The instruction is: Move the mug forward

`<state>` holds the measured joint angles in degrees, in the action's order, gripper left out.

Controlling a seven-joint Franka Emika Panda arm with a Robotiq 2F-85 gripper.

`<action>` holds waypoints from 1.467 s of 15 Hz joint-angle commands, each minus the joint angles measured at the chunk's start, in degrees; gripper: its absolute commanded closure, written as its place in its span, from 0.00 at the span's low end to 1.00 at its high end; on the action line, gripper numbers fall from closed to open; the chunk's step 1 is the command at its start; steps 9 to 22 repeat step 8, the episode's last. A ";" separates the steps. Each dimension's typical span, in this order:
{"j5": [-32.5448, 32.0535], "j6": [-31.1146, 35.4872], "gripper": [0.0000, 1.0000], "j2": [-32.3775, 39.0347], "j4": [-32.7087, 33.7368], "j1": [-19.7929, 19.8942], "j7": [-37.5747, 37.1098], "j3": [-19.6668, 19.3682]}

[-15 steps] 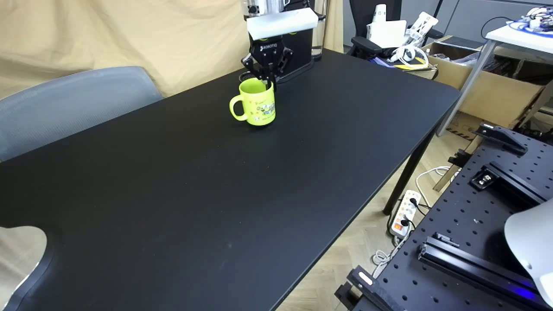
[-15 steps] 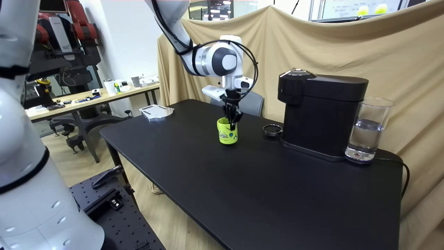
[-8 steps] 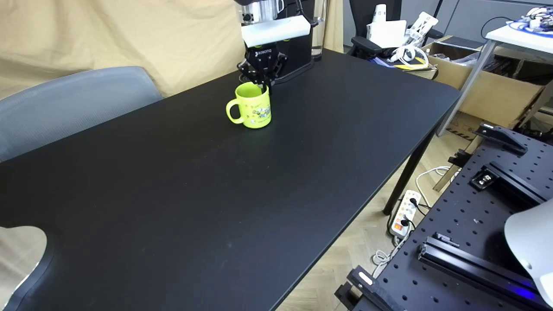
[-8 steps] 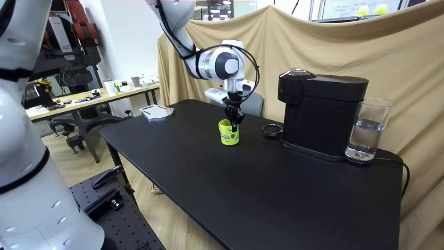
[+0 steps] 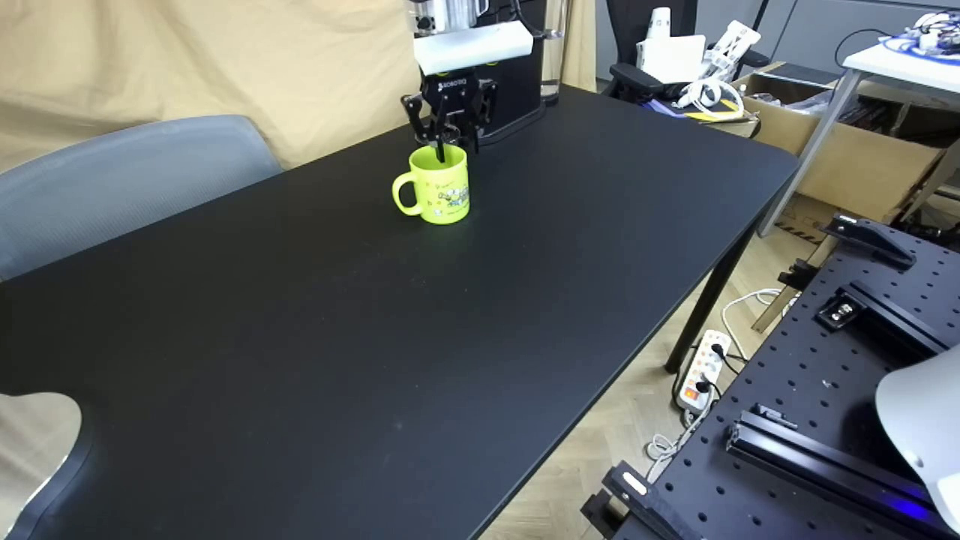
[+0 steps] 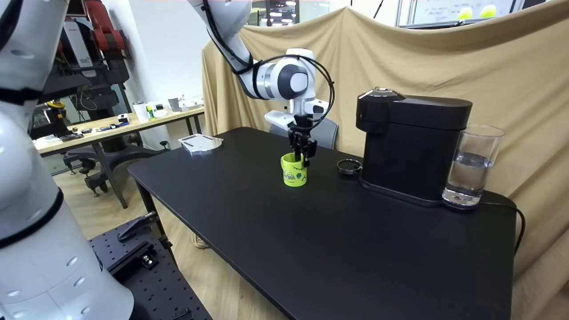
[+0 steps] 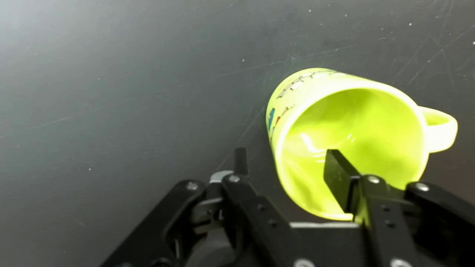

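In an exterior view the mug [image 5: 444, 196] is standing upright on its own base, toward 1 o'clock on the table [image 5: 375, 337]. The hand [image 7: 288, 163] is straddling the mug's wall, jaws roughly half spread and gripping nothing: in the wrist view one finger [image 7: 339, 178] is sitting inside, its partner outside at 9 o'clock. This is presumably serving a wall pinch, the handle [image 7: 443, 135] pointing clear at 3 o'clock.

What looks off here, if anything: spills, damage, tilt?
Nothing major: the mug stands upright, no spill visible. In the wrist view, scratches and pale specks mark the black tabletop, breaking its otherwise plain finish.
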<state>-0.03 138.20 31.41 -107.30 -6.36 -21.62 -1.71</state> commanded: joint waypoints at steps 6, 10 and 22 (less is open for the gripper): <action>5.20 -13.18 0.00 -8.88 -3.41 -0.20 1.63 2.88; 5.12 -16.70 0.00 -12.25 -5.09 -1.04 0.36 3.06; 5.12 -16.70 0.00 -12.25 -5.09 -1.04 0.36 3.06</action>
